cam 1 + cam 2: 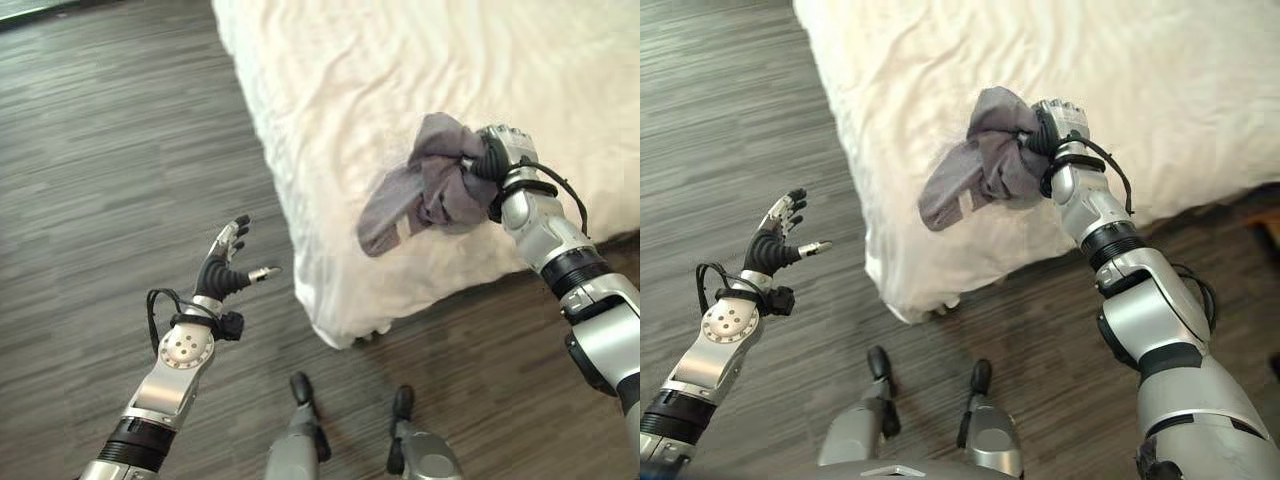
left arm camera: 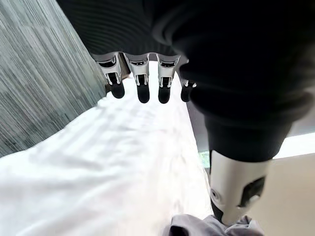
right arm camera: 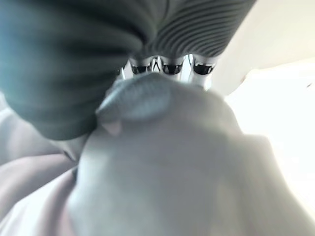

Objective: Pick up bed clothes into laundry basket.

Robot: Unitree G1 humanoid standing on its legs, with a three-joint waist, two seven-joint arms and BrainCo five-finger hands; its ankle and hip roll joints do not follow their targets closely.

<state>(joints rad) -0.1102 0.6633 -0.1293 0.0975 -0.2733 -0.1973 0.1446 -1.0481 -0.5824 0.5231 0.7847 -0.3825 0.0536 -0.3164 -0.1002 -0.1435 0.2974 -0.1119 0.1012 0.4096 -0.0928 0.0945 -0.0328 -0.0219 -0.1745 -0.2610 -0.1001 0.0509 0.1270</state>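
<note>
Left eye view: right hand (image 1: 497,152) clutches grey garment (image 1: 425,185) trailing down-left; left hand (image 1: 226,262) splayed.

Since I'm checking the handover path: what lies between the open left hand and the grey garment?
In the left eye view, bare wood floor, then the white bed's corner, separates the left hand from the grey garment that the right hand grips.

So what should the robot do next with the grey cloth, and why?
Probably lift the grey cloth clear of the bed and carry it off sideways: the right hand has it bunched tight, but one end hangs low over the bed's top. The left hand is open above the floor.
</note>
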